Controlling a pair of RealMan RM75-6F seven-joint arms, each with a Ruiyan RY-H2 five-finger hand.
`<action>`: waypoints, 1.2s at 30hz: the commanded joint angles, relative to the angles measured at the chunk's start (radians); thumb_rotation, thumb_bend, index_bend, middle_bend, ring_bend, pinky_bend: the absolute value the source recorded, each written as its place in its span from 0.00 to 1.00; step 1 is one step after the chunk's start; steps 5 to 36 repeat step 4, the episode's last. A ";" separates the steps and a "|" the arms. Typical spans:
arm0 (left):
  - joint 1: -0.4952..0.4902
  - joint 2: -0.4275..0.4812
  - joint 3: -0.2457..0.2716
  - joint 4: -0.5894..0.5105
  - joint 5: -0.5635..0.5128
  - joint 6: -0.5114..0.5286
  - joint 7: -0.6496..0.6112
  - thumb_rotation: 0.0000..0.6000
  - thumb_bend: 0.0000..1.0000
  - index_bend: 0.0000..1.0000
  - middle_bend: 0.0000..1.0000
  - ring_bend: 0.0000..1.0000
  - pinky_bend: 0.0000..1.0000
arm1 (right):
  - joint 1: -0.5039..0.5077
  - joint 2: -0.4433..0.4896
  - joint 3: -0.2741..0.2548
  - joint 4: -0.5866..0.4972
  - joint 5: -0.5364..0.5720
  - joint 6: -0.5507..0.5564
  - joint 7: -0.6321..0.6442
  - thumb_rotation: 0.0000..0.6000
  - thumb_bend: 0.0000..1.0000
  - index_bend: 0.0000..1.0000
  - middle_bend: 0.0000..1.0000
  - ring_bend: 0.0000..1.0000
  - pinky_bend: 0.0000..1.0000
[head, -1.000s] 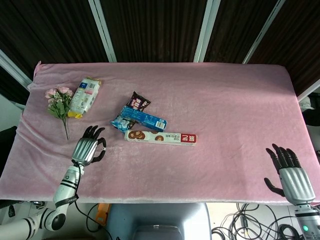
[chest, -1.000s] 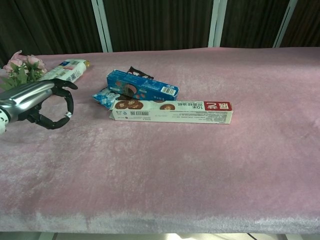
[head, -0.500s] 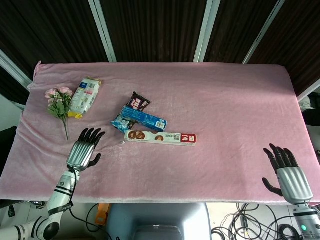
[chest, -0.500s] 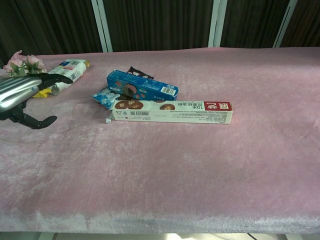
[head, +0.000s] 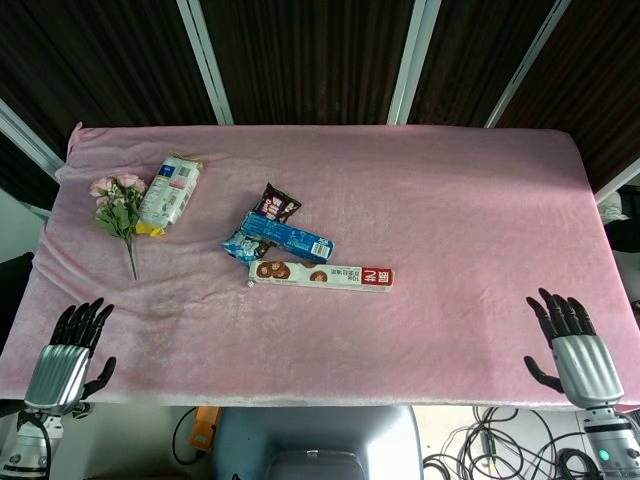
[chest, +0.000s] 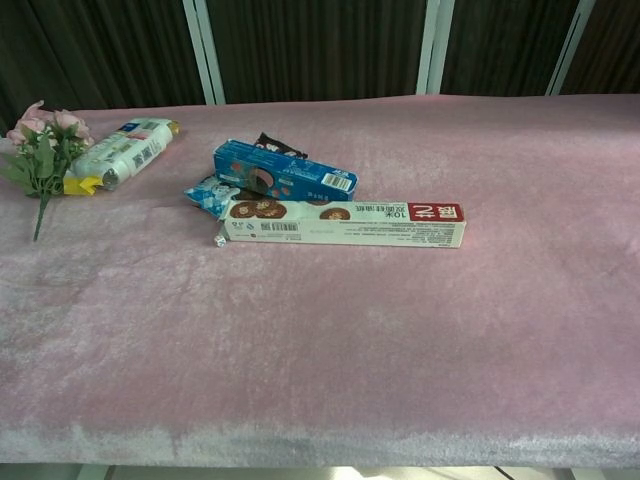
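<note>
You had both robot hands spread and holding nothing: the left robot hand lay well short of the flowers, which looked light and fragile; the thin stem seemed the place to pinch. The right robot hand rested at the tabletop edge.

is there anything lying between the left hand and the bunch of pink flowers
Nothing visible does. The left hand is open at the near left edge of the table, and only bare pink cloth lies between it and the pink flowers.
</note>
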 joint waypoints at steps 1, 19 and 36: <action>0.016 0.038 0.023 0.001 0.042 -0.003 -0.001 1.00 0.39 0.00 0.00 0.00 0.01 | -0.003 -0.004 -0.005 -0.003 -0.011 0.008 -0.004 1.00 0.39 0.00 0.00 0.00 0.00; 0.016 0.039 0.013 0.000 0.042 -0.016 0.004 1.00 0.39 0.00 0.00 0.00 0.01 | -0.003 -0.003 -0.005 0.000 -0.013 0.008 -0.002 1.00 0.40 0.00 0.00 0.00 0.00; 0.016 0.039 0.013 0.000 0.042 -0.016 0.004 1.00 0.39 0.00 0.00 0.00 0.01 | -0.003 -0.003 -0.005 0.000 -0.013 0.008 -0.002 1.00 0.40 0.00 0.00 0.00 0.00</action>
